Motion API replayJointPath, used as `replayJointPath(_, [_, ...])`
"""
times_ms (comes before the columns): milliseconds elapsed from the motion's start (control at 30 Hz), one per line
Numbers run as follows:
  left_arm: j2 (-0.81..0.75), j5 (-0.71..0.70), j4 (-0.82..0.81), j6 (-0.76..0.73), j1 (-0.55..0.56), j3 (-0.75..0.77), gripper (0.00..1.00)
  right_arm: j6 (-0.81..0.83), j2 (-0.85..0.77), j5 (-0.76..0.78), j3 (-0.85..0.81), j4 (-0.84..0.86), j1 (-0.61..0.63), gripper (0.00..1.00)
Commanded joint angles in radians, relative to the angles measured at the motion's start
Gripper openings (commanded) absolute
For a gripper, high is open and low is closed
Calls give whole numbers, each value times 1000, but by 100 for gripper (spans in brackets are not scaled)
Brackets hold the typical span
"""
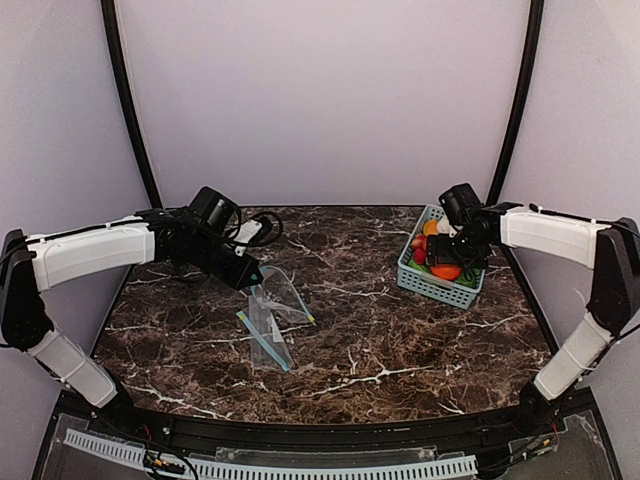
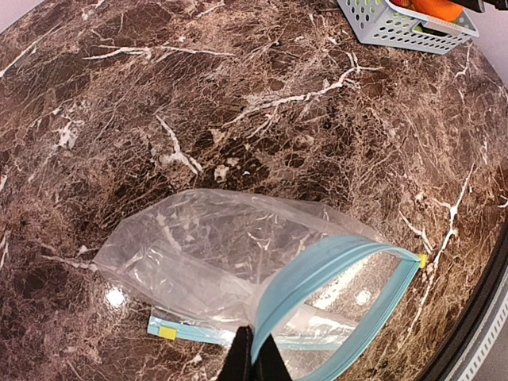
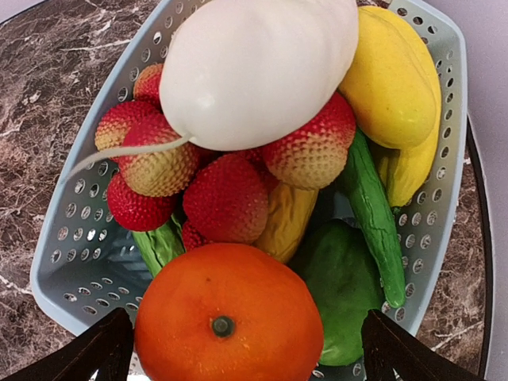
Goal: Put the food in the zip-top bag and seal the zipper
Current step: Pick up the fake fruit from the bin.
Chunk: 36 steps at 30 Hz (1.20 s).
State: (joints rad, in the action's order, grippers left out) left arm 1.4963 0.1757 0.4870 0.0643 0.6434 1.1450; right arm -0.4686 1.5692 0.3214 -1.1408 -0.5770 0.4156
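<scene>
Nothing bagged yet: left gripper (image 2: pixel 255 357) pinches the bag (image 2: pixel 222 246) rim, right gripper (image 3: pixel 246 353) spread over food (image 3: pixel 262 71) in the basket (image 1: pixel 428 284) at 2 o'clock.

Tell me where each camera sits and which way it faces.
Top external: above and behind the robot, looking down on the table; both arms show, left gripper at the zip-top bag, right gripper over the basket.
Left wrist: low over the bag, facing the basket; its fingers pinch the zipper.
Right wrist: straight down into the food; open fingertips at both bottom corners.
Shared: all three show the basket.
</scene>
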Motion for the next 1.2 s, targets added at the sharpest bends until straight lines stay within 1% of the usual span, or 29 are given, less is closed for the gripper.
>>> replayJointPath(0, [-34, 15, 1, 6, -6, -14, 1, 20, 50, -21, -37, 34, -9, 99])
replayJointPath(67, [-34, 15, 1, 6, -6, -14, 1, 16, 61, -14, -37, 35, -9, 98])
replayJointPath(167, [-34, 14, 1, 6, -6, -14, 1, 15, 78, -16, -37, 38, -9, 90])
replayJointPath(233, [-33, 14, 1, 6, -5, -14, 1, 15, 89, -25, -38, 39, -9, 87])
replayJointPath(300, [-30, 13, 3, 7, -5, -14, 1, 14, 93, -28, -35, 40, -9, 80])
replayJointPath(367, [-28, 12, 5, 6, -6, -13, 1, 13, 93, -30, -32, 43, -9, 76])
replayJointPath(700, [-20, 13, 7, 4, -6, -10, 1, 15, 74, -31, -22, 50, -9, 63])
replayJointPath(800, [-17, 16, 7, 5, -7, -11, 1, 21, 35, -36, -21, 45, -9, 60])
replayJointPath(933, [-15, 26, 3, 9, -5, -13, 1, 50, -69, -51, -23, 28, 1, 59])
replayJointPath(1067, [-10, 44, -2, 15, -5, -13, 1, 83, -199, -132, -2, 52, 44, 57])
replayJointPath(1167, [-8, 58, -6, 18, -5, -13, 1, 88, -263, -199, 21, 81, 106, 56])
